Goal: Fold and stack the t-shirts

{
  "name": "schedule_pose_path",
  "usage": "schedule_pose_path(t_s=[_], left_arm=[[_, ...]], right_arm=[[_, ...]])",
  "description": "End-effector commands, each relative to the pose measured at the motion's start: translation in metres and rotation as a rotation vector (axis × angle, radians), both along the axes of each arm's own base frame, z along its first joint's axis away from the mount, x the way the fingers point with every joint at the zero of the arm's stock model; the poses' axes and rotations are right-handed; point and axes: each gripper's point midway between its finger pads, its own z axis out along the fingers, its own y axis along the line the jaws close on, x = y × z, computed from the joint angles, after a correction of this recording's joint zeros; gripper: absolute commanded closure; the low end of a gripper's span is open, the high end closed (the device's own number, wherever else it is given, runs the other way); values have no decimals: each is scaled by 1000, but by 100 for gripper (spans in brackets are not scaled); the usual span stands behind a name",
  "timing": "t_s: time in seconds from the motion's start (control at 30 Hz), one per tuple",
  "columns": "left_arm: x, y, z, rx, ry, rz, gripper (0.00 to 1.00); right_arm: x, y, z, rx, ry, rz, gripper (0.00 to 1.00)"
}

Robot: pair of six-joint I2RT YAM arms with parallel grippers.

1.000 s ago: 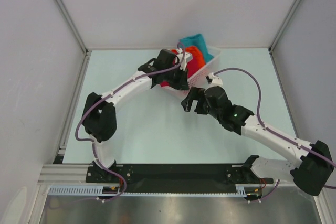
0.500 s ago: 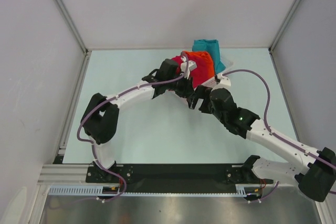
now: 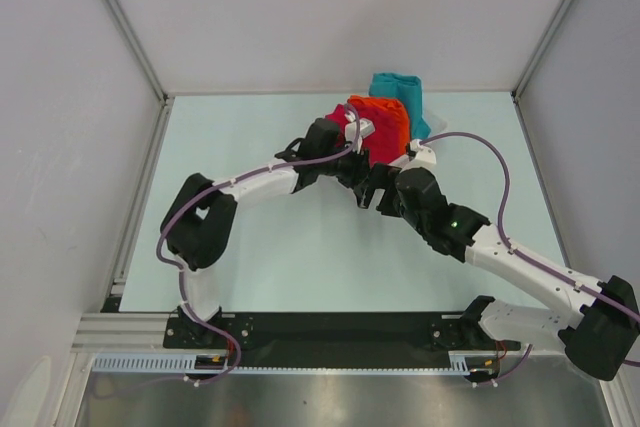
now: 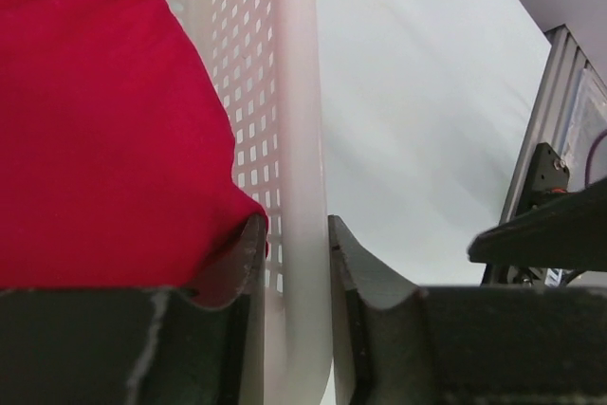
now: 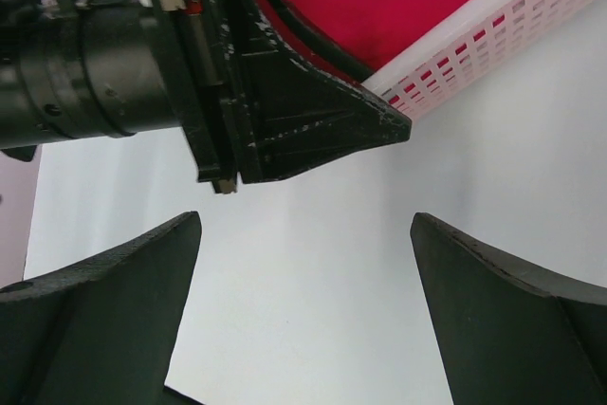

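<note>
3 soft, crumpled t-shirts (image 3: 385, 122), crimson, orange and teal, bulge from the white perforated plastic basket (image 4: 294, 139) at the far side of the pale table (image 3: 290, 257). We see the left gripper (image 4: 296, 263) pinching its thin slatted wall; the right gripper (image 5: 303, 234) gapes wide just beside it.

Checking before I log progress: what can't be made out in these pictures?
How many t-shirts: top view, piled together, too small to separate.
The basket and its contents: wrist views cut it off; shirts cover it from above.
</note>
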Motion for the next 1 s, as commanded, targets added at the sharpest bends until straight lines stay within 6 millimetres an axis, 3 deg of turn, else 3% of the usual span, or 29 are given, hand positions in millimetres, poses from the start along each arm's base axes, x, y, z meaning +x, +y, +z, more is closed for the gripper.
schedule_pose_path(t_s=[0.0, 0.2, 0.23, 0.27, 0.33, 0.4, 0.43, 0.63, 0.87, 0.97], left_arm=[[-30, 18, -73, 90, 336, 32, 70], [-27, 18, -65, 85, 317, 39, 50], [-27, 18, -64, 87, 314, 40, 39], [-27, 18, -63, 88, 312, 42, 38], [-26, 19, -62, 93, 304, 48, 16], [-24, 21, -56, 93, 285, 59, 10], [-24, 22, -53, 94, 277, 65, 1], [-9, 29, -6, 82, 149, 115, 1], [20, 46, 28, 72, 82, 183, 0], [30, 51, 52, 49, 43, 200, 0]], right_arm=[[7, -1, 14, 26, -48, -19, 0], [6, 5, 11, 30, -35, 2, 0], [6, 5, 10, 29, -32, 5, 0], [6, 5, 11, 31, -33, 5, 0], [6, 6, 11, 30, -31, 8, 0], [6, 5, 11, 28, -32, 5, 0], [6, 6, 12, 30, -33, 8, 0], [6, 6, 9, 23, -26, 10, 0], [5, 6, 13, 25, -32, 11, 0], [6, 3, 14, 20, -36, 1, 0]])
